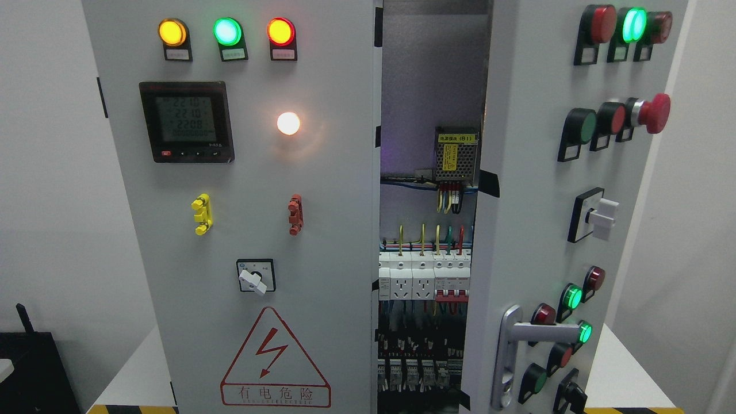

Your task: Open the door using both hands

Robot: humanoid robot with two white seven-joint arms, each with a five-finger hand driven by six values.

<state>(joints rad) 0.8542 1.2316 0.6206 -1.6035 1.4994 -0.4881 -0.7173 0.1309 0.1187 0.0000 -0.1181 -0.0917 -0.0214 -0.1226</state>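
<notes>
Right door [535,230] is standing ajar exposing breakers [422,276], left door [241,230] is sitting closed, no hands showing so finger state unknown; next likely pulling the handle [512,351] wider.

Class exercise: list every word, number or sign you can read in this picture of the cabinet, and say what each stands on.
"有电危险", under a red lightning-bolt triangle: warning sign on the left door.
"2210", "2210", "2208", roughly; digits blurred: meter display.
"(B1)", after blurred characters: yellow label on the power supply.
Lamp tags: too small to read.
</notes>
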